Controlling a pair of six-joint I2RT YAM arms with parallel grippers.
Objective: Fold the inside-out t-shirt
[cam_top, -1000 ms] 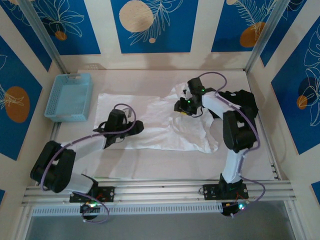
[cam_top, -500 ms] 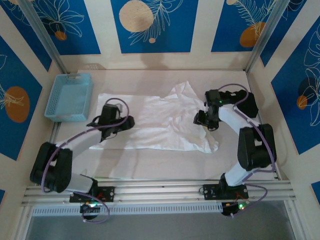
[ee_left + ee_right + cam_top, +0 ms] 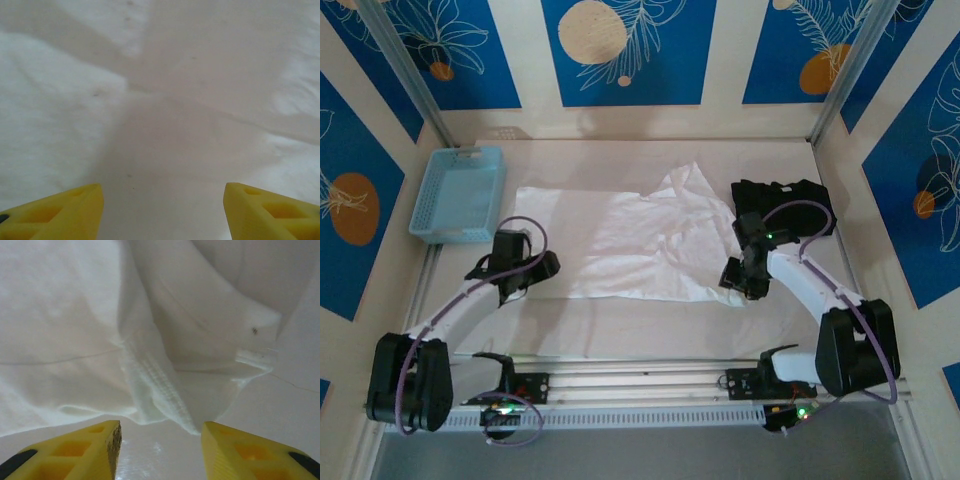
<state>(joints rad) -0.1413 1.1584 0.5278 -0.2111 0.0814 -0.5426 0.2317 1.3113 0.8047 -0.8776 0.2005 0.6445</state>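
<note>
T-shirt (image 3: 620, 240) lies spread mostly flat in the middle of the table (image 3: 620, 335), long axis running 9 to 3 in the top view. The 9 o'clock half is smooth; the 3 o'clock half is rumpled, with a flap peaked up toward 1 o'clock and loose folds down to the 4 o'clock corner. No clean fold is in it yet, so I judge this as the early stage: flattening or setting up for a first fold, both arms low at the near edge. Right gripper (image 3: 733, 282) is at the shirt's 4 o'clock corner. In the right wrist view its yellow fingers (image 3: 105, 437) stand apart with nothing between them, released, and a ribbed edge (image 3: 157, 390) of the cloth lies bunched just ahead of the tips. Left gripper (image 3: 542, 266) is at the shirt's 8 o'clock corner. In the left wrist view its jaws are also spread and empty, over a plain white surface; I can't tell there whether that is cloth or bare table. Outward from the shirt: a blue basket (image 3: 455, 195) at 10 o'clock, just beside the shirt's far left corner, and a black folded garment (image 3: 785, 195) at 2 o'clock, near the raised flap. Next move likely calls for each gripper to come down on its near corner and pinch it, then lift both together. The right side needs care: that ribbed edge is doubled over, so a pinch could catch several layers and drag the wrinkles along.
</note>
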